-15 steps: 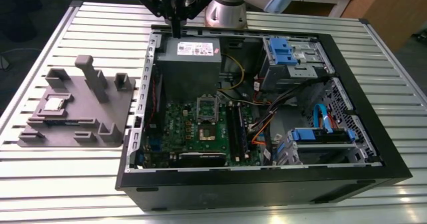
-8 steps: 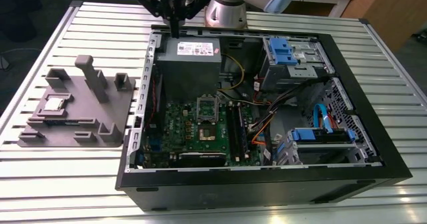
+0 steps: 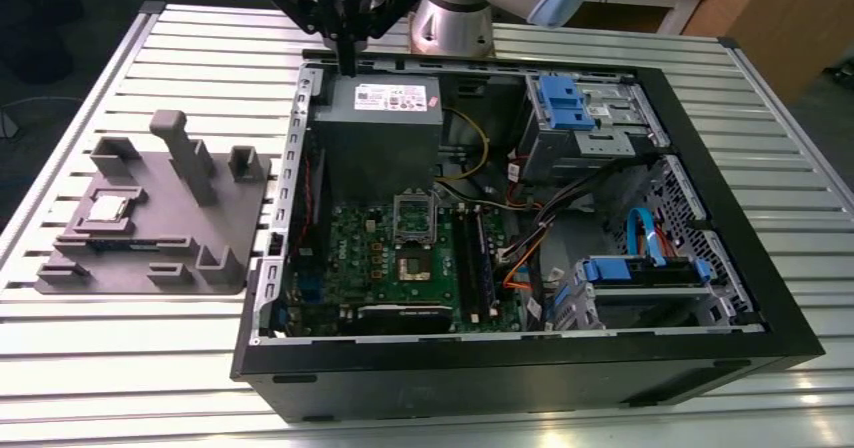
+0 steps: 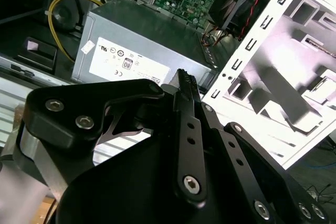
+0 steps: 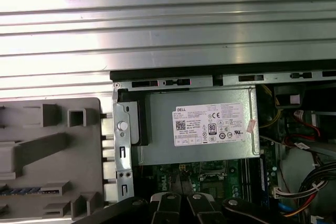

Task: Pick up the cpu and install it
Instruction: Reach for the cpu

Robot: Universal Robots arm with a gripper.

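The cpu, a small square chip with a silver top, lies in a pocket of the grey fixture plate on the exterior view's left, outside the computer case. My gripper hangs over the far edge of the open case, above the grey power supply box, well away from the cpu. In the second wrist view my gripper has its black fingers pressed together with nothing between them. The silver-framed socket bracket sits on the green motherboard.
The black case lies open on the slatted metal table. Inside are blue drive brackets, cables and the labelled power supply. The fixture plate has upright posts.
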